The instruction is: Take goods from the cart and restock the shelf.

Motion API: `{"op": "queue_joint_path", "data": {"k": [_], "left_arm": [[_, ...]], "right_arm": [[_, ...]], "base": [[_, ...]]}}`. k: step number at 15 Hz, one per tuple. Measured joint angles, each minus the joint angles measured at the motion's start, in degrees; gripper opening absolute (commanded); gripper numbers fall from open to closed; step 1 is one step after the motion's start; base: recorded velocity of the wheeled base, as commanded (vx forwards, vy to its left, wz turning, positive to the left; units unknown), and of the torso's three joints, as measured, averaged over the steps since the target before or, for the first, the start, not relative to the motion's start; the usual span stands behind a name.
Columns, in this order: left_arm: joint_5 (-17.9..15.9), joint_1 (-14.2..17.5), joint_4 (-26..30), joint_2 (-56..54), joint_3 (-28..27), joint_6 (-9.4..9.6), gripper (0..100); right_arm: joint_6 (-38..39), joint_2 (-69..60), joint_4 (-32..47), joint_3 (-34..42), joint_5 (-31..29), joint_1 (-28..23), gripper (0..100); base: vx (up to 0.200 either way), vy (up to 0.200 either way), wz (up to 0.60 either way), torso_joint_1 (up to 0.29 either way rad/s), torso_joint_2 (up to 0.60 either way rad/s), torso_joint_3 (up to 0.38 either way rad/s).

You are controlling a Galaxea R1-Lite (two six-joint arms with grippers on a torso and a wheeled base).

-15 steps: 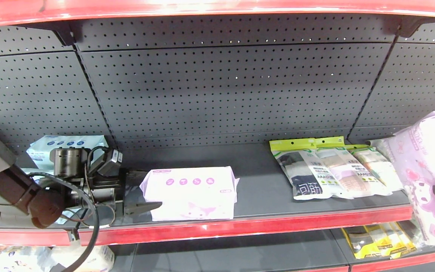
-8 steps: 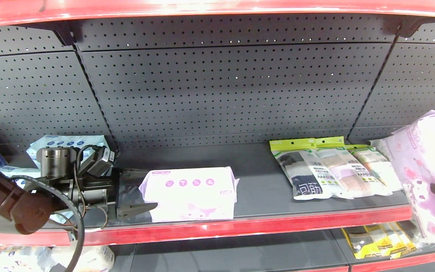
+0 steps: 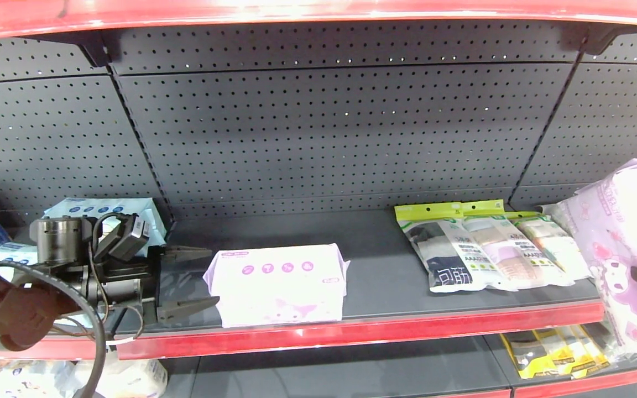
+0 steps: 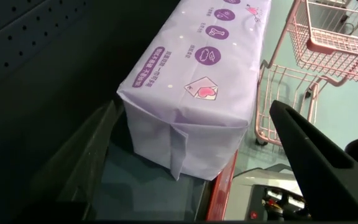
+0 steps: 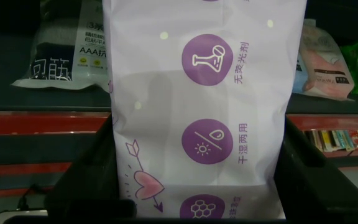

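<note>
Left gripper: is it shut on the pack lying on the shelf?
No, the left gripper has its jaws wide open at the end of the pack.

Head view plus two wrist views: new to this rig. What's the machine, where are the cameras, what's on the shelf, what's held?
A two-armed robot restocking a store shelf. The wide picture is from its head, the others from each wrist. On the dark grey, red-edged shelf lie a white-and-purple wrapped pack, green-topped flat bags and blue-and-white packs. The left tool is open at the white-and-purple pack's end. The right tool grips a similar purple-printed pack.
</note>
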Motion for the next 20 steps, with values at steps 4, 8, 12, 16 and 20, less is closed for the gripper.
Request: {"op": "queue_joint_path", "data": {"k": [4, 8, 12, 16, 20], "left_arm": [[-0.06, 1.55, 0.04, -1.38, 0.02, -0.51, 100], [-0.77, 4.99, 0.02, -3.50, 0.37, -0.27, 100], [-0.06, 7.78, -0.09, -5.33, 0.39, 0.13, 100], [0.33, 11.50, -5.12, -6.56, 0.74, -0.57, 100], [3.74, 14.25, -14.20, -7.08, 4.50, -1.21, 100]], "right_arm": [[-0.09, -0.18, -0.02, -0.40, 0.07, 0.04, 0], [-0.24, -0.20, 0.00, -0.62, 0.11, 0.22, 0], [-0.39, -0.27, -0.02, -0.62, 0.20, 0.33, 0], [0.02, -0.29, -0.05, -1.12, 0.29, 0.66, 0], [0.02, -0.13, -1.61, -1.05, 0.29, 0.69, 0]], "base": [[0.000, 0.000, 0.00, 0.000, 0.00, 0.000], [0.000, 0.000, 0.00, 0.000, 0.00, 0.000], [0.000, 0.000, 0.00, 0.000, 0.00, 0.000], [0.000, 0.000, 0.00, 0.000, 0.00, 0.000], [0.000, 0.000, 0.00, 0.000, 0.00, 0.000]]}}
